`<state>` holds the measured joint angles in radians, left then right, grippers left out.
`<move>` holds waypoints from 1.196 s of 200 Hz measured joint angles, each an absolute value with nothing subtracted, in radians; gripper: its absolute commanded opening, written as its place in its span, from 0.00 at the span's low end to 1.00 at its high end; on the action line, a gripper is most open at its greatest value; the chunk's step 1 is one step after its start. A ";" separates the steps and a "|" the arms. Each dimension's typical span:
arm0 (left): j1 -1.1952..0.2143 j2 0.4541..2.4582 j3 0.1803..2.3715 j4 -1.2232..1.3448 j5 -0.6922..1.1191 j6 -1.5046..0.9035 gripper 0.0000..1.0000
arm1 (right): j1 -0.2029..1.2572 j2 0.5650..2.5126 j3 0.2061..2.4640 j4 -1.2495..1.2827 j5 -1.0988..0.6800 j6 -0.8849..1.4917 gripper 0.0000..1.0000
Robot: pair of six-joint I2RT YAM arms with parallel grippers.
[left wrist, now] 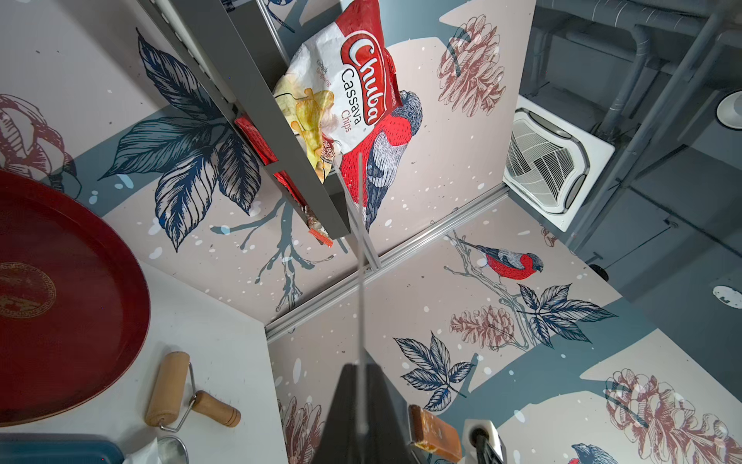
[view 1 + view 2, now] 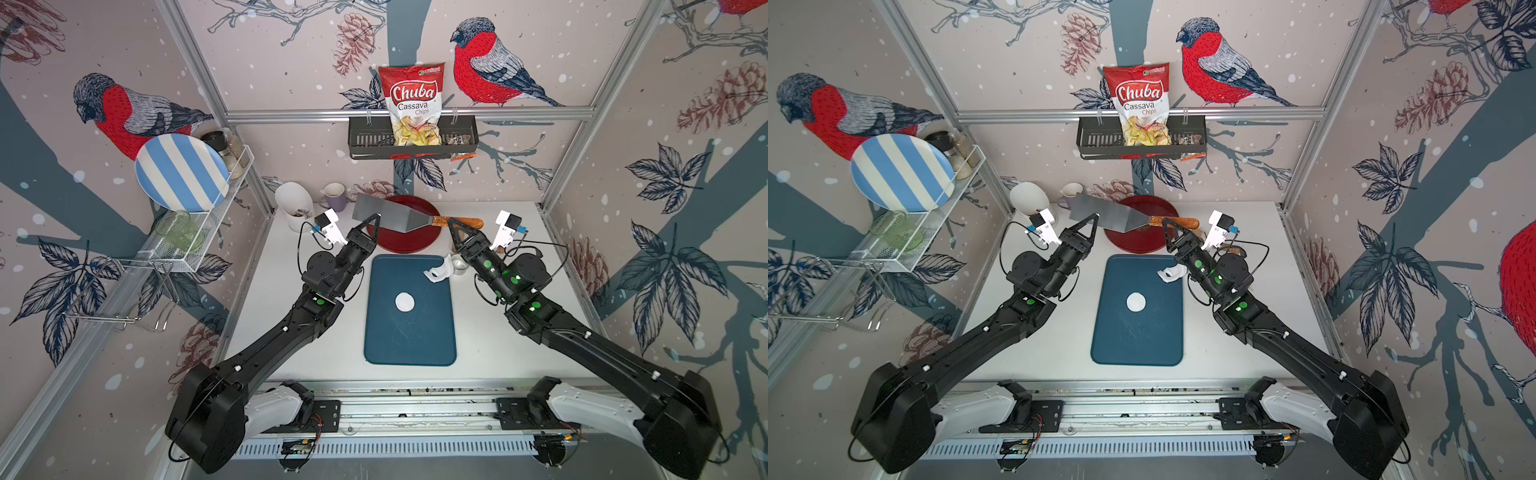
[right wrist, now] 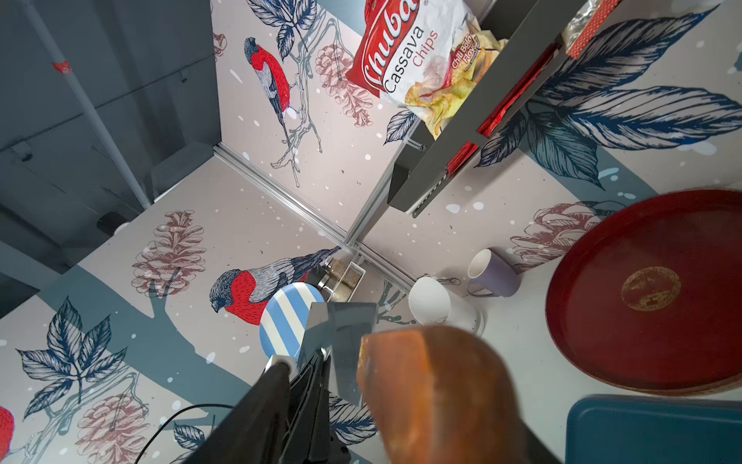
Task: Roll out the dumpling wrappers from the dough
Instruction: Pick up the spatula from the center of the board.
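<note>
A crinkly red-and-white bag (image 2: 412, 104) is standing in the black slotted metal rack (image 2: 365, 139) on the back wall. It is showing "Chuba Cassava Chips" in bold letters, and the right wrist view is catching smaller red print beginning "Chili".

On the white table (image 2: 478, 332), a dark blue board (image 2: 409, 340) with rounded corners is lying flat. The dumpling wrapper (image 2: 404, 302), a thin white disc with a neat round edge, is sitting near the board's middle. The dough (image 2: 438, 270), matte, crumpled and ragged, is draping over the board's far right corner, just beside a small shiny steel ring (image 2: 459, 266). A glossy round red tray (image 2: 399, 245) with a gold emblem is lying just past the board's far edge.

A spatula (image 2: 411, 218) is hanging across the tray. The left gripper (image 2: 376, 218) is pinching a corner of its flat steel blade (image 2: 382, 210), jaws fully closed on the thin metal. The right gripper (image 2: 452, 222) is sitting at the orange-brown wooden handle (image 2: 467, 222); I cannot tell whether it is clamping it. A pale wooden roller (image 1: 168, 387) on a wire frame is lying near the ring.
</note>
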<state>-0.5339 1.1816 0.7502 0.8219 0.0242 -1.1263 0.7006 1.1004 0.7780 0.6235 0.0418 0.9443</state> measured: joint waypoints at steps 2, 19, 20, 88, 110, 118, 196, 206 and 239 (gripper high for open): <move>-0.535 1.182 0.750 0.824 0.023 -1.127 0.00 | 0.700 1.103 0.780 0.627 0.042 0.945 0.58; -0.545 1.187 0.750 0.833 0.016 -1.126 0.00 | 0.693 1.127 0.789 0.649 0.046 0.953 0.52; -0.545 1.188 0.750 0.834 0.016 -1.127 0.00 | 0.693 1.127 0.789 0.650 0.046 0.954 0.51; -0.562 1.205 0.740 0.860 -0.008 -1.126 0.00 | 0.676 1.192 0.802 0.727 0.049 1.002 0.34; -0.564 1.210 0.739 0.863 -0.010 -1.126 0.00 | 0.675 1.200 0.804 0.752 0.049 1.005 0.31; -0.565 1.213 0.739 0.863 -0.010 -1.127 0.00 | 0.674 1.202 0.804 0.755 0.049 1.005 0.30; -0.573 1.225 0.737 0.888 -0.017 -1.131 0.02 | 0.660 1.207 0.798 0.784 0.051 1.024 0.03; -0.573 1.225 0.737 0.887 -0.014 -1.129 0.23 | 0.659 1.206 0.795 0.785 0.049 1.024 0.00; -0.573 1.226 0.737 0.883 -0.006 -1.137 0.85 | 0.652 1.203 0.782 0.784 0.061 1.012 0.00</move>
